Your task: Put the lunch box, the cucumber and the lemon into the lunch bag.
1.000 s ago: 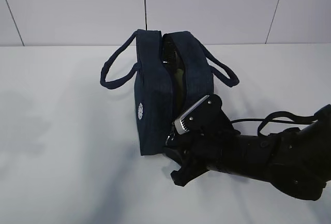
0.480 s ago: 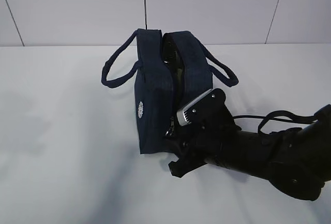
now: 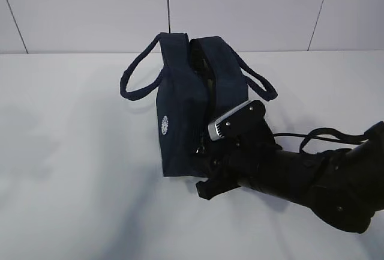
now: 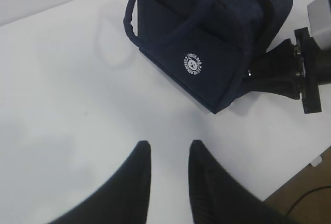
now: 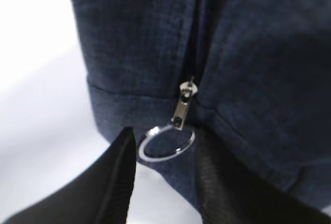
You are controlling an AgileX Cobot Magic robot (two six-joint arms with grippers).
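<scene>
The dark navy lunch bag stands on the white table, its top zipper slit partly open. The lunch box, cucumber and lemon do not show in any view. My right gripper is at the bag's near lower end. In the right wrist view the bag fills the frame, and the right gripper holds the silver ring pull between its fingers. My left gripper is open and empty above bare table, well short of the bag.
The bag's two loop handles stick out to either side. The right arm lies across the table's front right. A pale panelled wall stands behind the table.
The right gripper has moved up a little along the bag's near end. The bag's top slit has narrowed, and less of the greenish inside shows.
</scene>
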